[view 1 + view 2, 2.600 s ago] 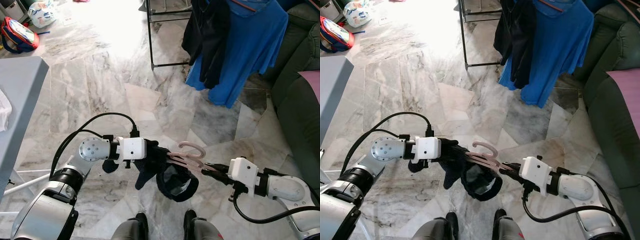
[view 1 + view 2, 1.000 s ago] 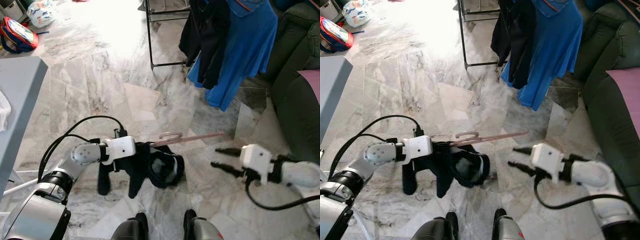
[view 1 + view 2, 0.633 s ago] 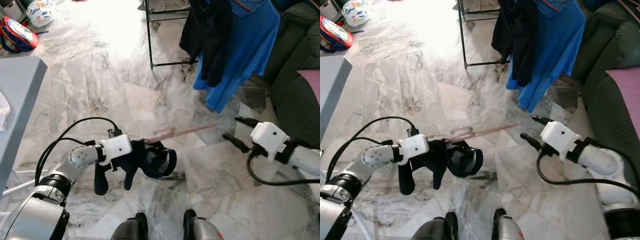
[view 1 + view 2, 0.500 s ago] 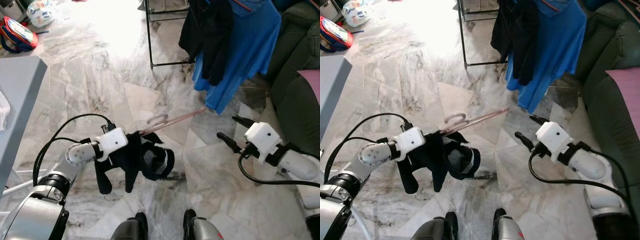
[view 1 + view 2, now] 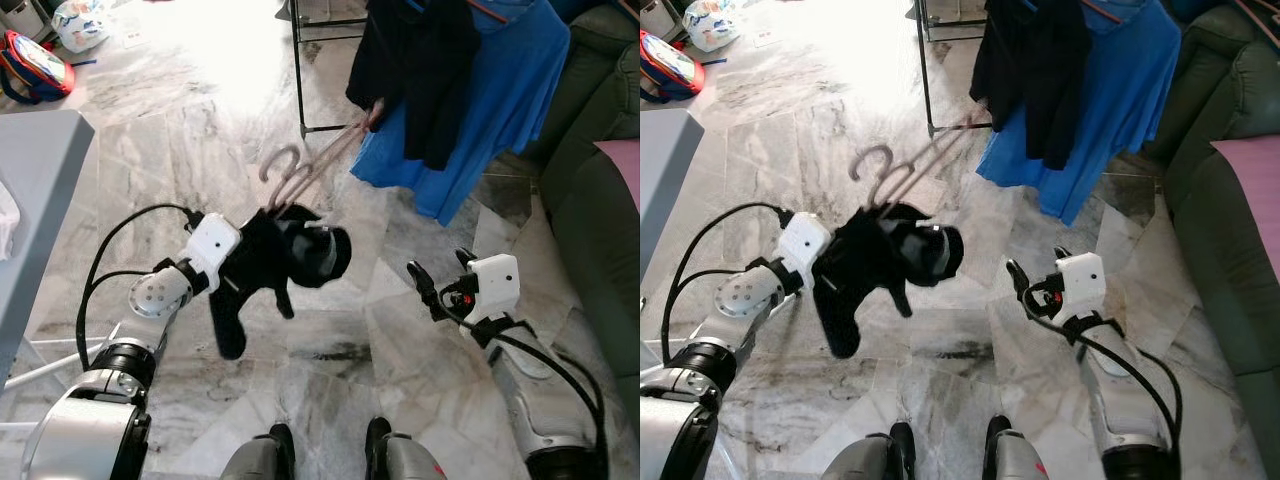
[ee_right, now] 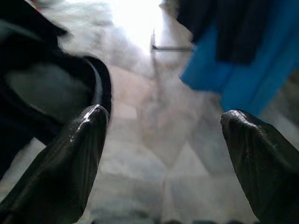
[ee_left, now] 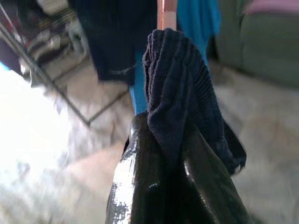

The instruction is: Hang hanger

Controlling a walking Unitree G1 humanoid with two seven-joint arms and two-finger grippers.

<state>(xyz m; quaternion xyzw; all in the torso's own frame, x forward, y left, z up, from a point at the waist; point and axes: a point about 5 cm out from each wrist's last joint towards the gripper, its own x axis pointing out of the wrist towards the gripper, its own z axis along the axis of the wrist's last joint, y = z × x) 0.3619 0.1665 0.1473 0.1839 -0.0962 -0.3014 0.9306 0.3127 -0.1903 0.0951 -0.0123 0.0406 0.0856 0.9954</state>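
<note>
At this point I had the left gripper [image 5: 250,245] clamped on the dark navy ribbed garment [image 5: 270,265] bunched over the pink plastic hanger [image 5: 315,165], right where cloth meets hanger. In the left wrist view the two black fingers [image 7: 135,186] were pinched shut with fabric squeezed between them and the pink hanger arm poking out above. In the left eye view the load sat centre-left of the frame, hook end tilted toward the upper middle, near the black metal clothes rack [image 5: 300,70] and the blue T-shirt [image 5: 490,90] plus a black garment [image 5: 420,70] hanging there.

The right gripper [image 5: 440,275] was empty, fingers spread wide, parked lower right of centre and well apart from the hanger.

My take on doing this step well: I figured the hook had to be turned so its open side faced the rail, then lifted above the rail and lowered on, not shoved in sideways into the hanging clothes. The grip was mostly on cloth, so I reckoned the hanger could slip or swing; slow moves seemed wise. The free gripper could steady the far end if needed.

Labels or writing: I couldn't read any anywhere.
</note>
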